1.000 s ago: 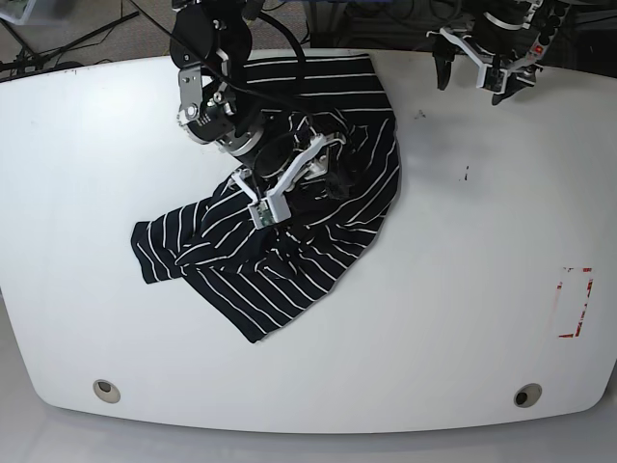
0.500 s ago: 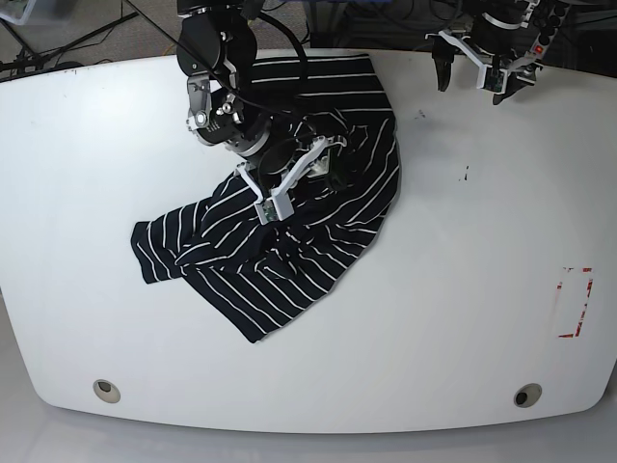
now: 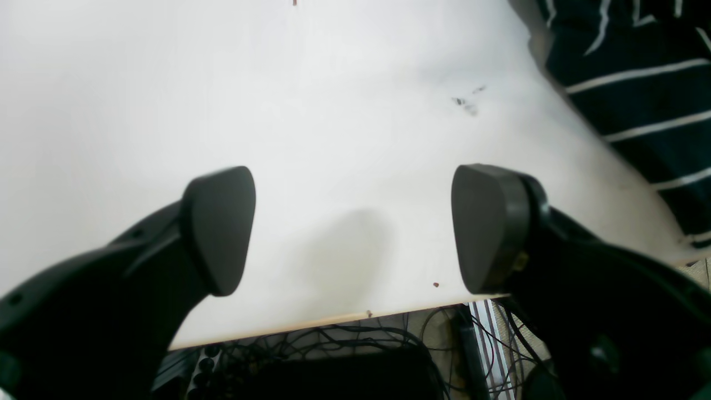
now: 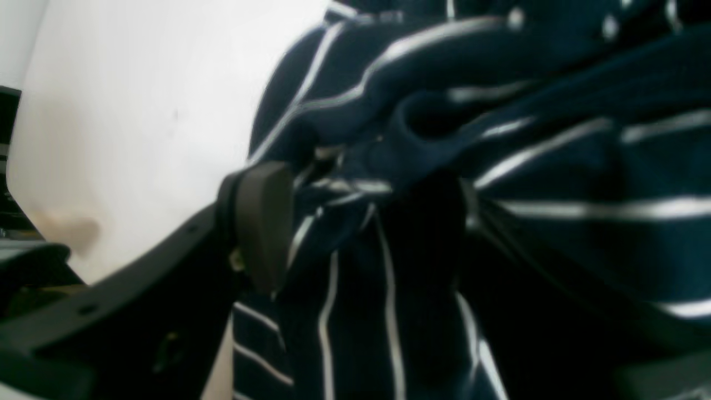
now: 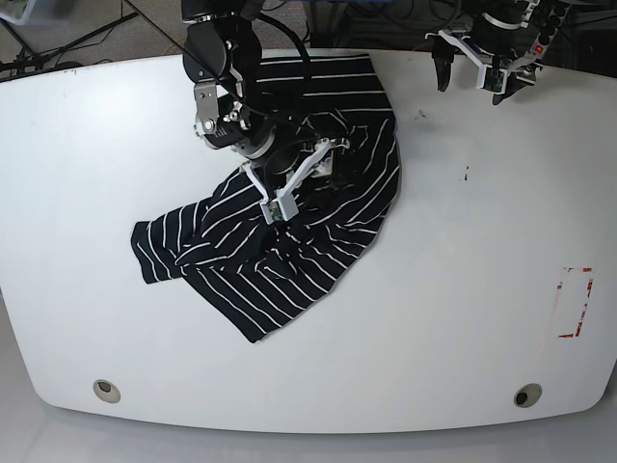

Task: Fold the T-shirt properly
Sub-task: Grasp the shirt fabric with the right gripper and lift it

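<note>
The T-shirt (image 5: 289, 260), black with thin white stripes, lies crumpled on the white table (image 5: 463, 289), left of centre. My right gripper (image 5: 301, 180) is above the shirt's bunched upper middle, jaws apart. In the right wrist view the right gripper (image 4: 361, 233) has folds of the T-shirt (image 4: 555, 139) below its jaws, with one pad (image 4: 261, 222) over the fabric's edge. My left gripper (image 5: 470, 87) is open and empty over the table's back edge, well right of the shirt. The left wrist view shows the left gripper (image 3: 355, 228) above bare table, with the T-shirt (image 3: 639, 66) at the top right.
A red tape rectangle (image 5: 576, 302) marks the table's right side. Two round holes (image 5: 106, 390) (image 5: 527, 394) sit near the front edge. Cables (image 3: 344, 355) hang beyond the table's back edge (image 3: 278, 328).
My right gripper has shifted slightly down and to the right over the shirt, jaws still apart. The left arm has not moved.
</note>
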Robot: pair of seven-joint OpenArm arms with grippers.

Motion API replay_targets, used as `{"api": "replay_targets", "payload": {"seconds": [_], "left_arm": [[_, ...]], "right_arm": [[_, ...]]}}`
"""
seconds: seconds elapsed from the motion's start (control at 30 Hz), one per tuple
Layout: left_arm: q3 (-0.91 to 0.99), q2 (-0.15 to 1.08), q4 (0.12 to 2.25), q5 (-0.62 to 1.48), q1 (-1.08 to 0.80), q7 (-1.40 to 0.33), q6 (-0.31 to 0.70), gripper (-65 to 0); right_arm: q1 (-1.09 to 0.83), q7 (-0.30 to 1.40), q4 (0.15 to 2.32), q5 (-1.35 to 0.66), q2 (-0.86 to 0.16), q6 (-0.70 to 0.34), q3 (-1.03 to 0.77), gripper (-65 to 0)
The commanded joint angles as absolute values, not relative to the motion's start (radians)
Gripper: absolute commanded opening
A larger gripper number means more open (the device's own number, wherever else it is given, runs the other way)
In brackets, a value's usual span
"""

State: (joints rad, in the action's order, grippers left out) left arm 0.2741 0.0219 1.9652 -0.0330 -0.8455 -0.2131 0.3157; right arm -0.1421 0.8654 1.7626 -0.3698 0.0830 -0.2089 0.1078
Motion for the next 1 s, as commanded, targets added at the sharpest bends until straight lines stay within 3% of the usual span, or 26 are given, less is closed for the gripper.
{"api": "replay_targets", "payload": {"seconds": [0.0, 0.53, 0.6, 0.8, 0.97], "left_arm": [[0.278, 0.024, 1.983, -0.027, -0.858, -0.189, 0.315, -13.3], [0.278, 0.022, 1.982, -0.027, -0.858, -0.189, 0.315, -13.3], [0.278, 0.022, 1.982, -0.027, -0.858, -0.189, 0.315, -13.3], [0.278, 0.022, 1.982, -0.027, -0.860, -0.189, 0.315, -13.3], [0.278, 0.022, 1.982, -0.027, -0.860, -0.189, 0.315, -13.3]], "right_arm": [[-0.131, 0.845, 1.788, -0.386, 0.088, -0.214, 0.110, -29.3], [-0.070, 0.835, 1.698, -0.383, 0.120, -0.213, 0.104, -30.0], [-0.062, 0.835, 1.695, -0.377, 0.120, -0.213, 0.104, -34.2], [-0.062, 0.816, 1.656, -0.378, 0.116, -0.213, 0.093, -64.2], [-0.096, 0.808, 1.715, -0.383, 0.114, -0.213, 0.064, -65.0]]}}
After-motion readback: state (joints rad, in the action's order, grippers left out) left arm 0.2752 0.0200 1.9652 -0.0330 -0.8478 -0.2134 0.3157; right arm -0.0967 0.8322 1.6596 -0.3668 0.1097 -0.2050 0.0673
